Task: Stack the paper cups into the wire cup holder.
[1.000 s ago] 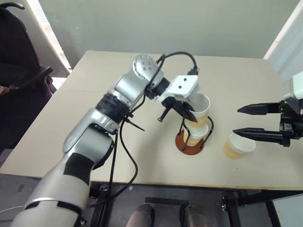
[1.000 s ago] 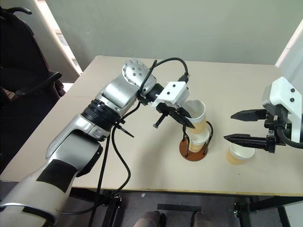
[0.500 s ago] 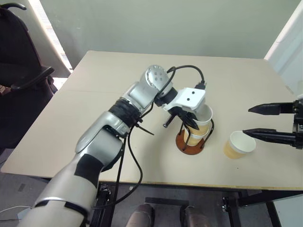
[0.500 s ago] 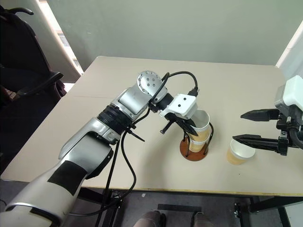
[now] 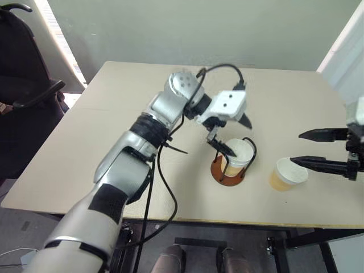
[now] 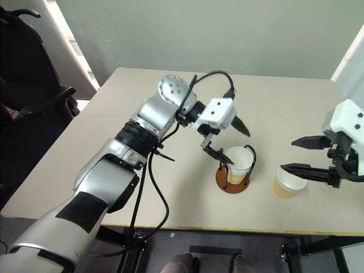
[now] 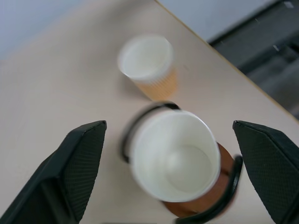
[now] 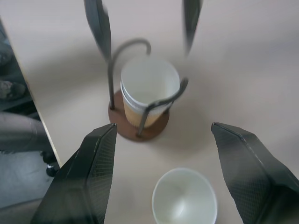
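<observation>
Two nested tapered paper cups [image 5: 238,157] sit in the wire cup holder [image 5: 229,172], round brown base, thin black loops. My left gripper [image 5: 236,135] hovers above, jaws wide apart, empty. My right gripper's [image 5: 304,149] jaws gape beside a third cup [image 5: 288,174] on the smooth beige desk [image 5: 102,136].

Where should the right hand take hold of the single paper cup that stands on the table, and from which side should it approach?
Grip the loose paper cup across its tan wall just under the rolled rim, coming from the robot's right. It stands upright, mouth up, apart from the wire cup holder, and the right hand is already open on that side. The taper probably makes a low grip slip.
</observation>
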`<state>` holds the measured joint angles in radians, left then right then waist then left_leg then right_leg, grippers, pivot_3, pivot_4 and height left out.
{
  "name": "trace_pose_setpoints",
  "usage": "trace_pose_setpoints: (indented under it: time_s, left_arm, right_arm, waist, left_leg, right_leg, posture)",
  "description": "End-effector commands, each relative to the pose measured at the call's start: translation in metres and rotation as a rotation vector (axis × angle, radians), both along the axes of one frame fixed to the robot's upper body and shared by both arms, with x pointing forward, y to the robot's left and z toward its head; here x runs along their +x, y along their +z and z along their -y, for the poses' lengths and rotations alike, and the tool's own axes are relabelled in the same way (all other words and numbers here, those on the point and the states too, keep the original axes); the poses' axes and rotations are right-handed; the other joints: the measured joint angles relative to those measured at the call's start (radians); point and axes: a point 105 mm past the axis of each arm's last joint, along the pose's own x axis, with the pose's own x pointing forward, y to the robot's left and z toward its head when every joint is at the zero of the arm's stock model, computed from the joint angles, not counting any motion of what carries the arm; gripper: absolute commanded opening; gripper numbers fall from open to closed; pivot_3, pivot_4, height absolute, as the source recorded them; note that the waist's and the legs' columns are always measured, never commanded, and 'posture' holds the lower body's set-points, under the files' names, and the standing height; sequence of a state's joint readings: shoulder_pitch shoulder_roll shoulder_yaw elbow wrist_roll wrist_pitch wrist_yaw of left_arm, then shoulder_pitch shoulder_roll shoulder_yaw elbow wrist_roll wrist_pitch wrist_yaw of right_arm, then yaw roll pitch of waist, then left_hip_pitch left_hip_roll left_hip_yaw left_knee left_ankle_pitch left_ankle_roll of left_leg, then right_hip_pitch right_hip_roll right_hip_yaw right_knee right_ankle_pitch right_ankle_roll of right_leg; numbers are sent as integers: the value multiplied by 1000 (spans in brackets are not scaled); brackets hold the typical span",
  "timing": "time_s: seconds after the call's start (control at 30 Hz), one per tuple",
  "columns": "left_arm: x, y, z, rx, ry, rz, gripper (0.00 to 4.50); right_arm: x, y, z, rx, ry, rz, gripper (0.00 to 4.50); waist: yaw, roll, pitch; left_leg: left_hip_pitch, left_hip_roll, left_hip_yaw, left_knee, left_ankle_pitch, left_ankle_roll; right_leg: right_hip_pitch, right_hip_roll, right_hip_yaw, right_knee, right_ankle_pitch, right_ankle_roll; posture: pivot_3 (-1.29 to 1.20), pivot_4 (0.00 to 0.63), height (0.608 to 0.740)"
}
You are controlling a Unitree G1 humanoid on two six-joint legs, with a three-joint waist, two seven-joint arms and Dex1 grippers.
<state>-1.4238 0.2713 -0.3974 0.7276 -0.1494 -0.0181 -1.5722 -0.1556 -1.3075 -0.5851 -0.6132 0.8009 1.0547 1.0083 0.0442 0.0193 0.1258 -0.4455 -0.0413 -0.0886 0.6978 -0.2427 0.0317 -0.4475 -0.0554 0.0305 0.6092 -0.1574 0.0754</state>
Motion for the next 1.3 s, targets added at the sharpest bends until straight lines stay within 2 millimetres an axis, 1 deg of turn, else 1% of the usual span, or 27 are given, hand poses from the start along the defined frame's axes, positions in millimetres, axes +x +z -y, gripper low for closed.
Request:
trace_pose_setpoints:
  time_s: [0.03, 0.1, 0.13, 0.2, 0.3, 0.43, 0.53, 0.73, 0.83, 0.87, 1.07, 1.1, 1.17, 1.23, 1.3]
  left_arm:
    - [-2, 31, -8, -115, 14, -31, 4462]
    - [-1, 36, -18, -153, 37, -67, 4462]
    - [-1, 36, -20, -161, 42, -79, 4462]
    - [-1, 36, -33, -175, 63, -113, 4462]
    - [-1, 25, -58, -156, 122, -171, 4462]
    - [-1, 13, -81, -153, 209, -212, 4462]
    - [-2, 5, -90, -148, 245, -207, 4462]
    - [-13, 5, -93, -169, 239, -217, 4462]
    - [-16, 4, -97, -177, 233, -213, 4500]
    - [-17, 3, -100, -181, 230, -211, 4500]
    - [-23, 9, -116, -202, 225, -246, 4500]
    - [-24, 10, -119, -202, 227, -249, 4500]
    - [-25, 12, -127, -205, 239, -252, 4500]
    - [-23, 14, -132, -225, 258, -241, 4500]
    - [-23, 16, -136, -245, 272, -243, 4500]
  right_arm:
    - [7, -16, 6, -87, -37, -10, 3343]
    - [7, -29, 8, -126, -36, -50, 3343]
    - [6, -32, 9, -136, -33, -60, 3343]
    - [5, -38, 10, -159, -26, -88, 3343]
    - [5, -51, 14, -219, -20, -119, 3343]
    - [11, -67, 16, -247, -15, -139, 3343]
    - [17, -77, 15, -230, -11, -152, 3343]
    - [30, -93, 19, -274, -2, -171, 3343]
    - [35, -95, 20, -298, 6, -168, 2715]
    - [36, -94, 21, -306, 9, -165, 2416]
    - [39, -92, 23, -336, 33, -163, 158]
    - [40, -91, 23, -337, 35, -161, 35]
    - [41, -85, 24, -336, 38, -147, 35]
    - [43, -74, 25, -339, 41, -113, 35]
    - [44, -56, 26, -339, 52, -78, 35]
  waist:
    - [0, 0, 0]
    - [0, 0, 0]
    - [0, 0, 0]
    - [0, 1, -1]
    - [-2, 2, -1]
    - [-6, 2, -1]
    - [-2, 2, -1]
    - [-4, 2, -1]
    - [-6, 2, -1]
    - [-8, 2, -1]
    - [-11, 2, -1]
    - [-11, 2, -1]
    - [-12, 2, -1]
    - [-12, 2, -1]
    - [-11, 2, -1]
  left_leg:
    - [1, 0, 0, 0, 0, 0]
    - [1, 0, 0, 1, -1, 1]
    - [1, 0, 1, 1, -1, 1]
    - [1, 0, 1, 1, -1, 1]
    - [1, 0, 2, 1, -1, 1]
    - [2, 1, 3, 2, -1, 1]
    - [2, 0, 3, 3, -1, 1]
    - [3, 0, 3, 3, 0, 2]
    - [4, 1, 3, 3, 0, 2]
    - [4, 1, 3, 3, 0, 2]
    - [5, 1, 3, 2, 0, 2]
    - [5, 1, 3, 2, 0, 2]
    - [5, 1, 3, 2, 0, 2]
    - [5, 1, 3, 2, -1, 2]
    - [5, 1, 3, 2, -1, 1]
  right_leg:
    - [1, 0, 0, 0, 0, 0]
    - [2, 0, 0, -1, 0, 1]
    - [1, 0, 1, -1, 0, 1]
    - [1, 0, 1, -1, 0, 1]
    - [1, 0, 1, 0, 0, 2]
    - [1, 0, 2, 0, 0, 2]
    - [2, 0, 2, 0, 0, 2]
    - [3, 0, 2, 0, 1, 2]
    - [3, 0, 2, 0, 1, 2]
    - [3, 0, 2, 0, 1, 2]
    - [4, 0, 2, 0, 1, 1]
    - [4, 0, 2, 0, 1, 1]
    - [4, 0, 2, 0, 1, 0]
    - [4, 0, 2, 0, 1, 0]
    - [4, 0, 2, 0, 0, -1]
  posture:
    - [0, 150, 740]
    - [0, 150, 740]
    - [0, 150, 740]
    - [0, 150, 740]
    - [0, 150, 740]
    - [0, 150, 740]
    - [0, 150, 740]
    - [0, 150, 740]
    - [0, 150, 740]
    - [0, 150, 740]
    - [0, 150, 740]
    - [0, 150, 740]
    - [0, 150, 740]
    - [0, 150, 740]
    - [0, 150, 740]
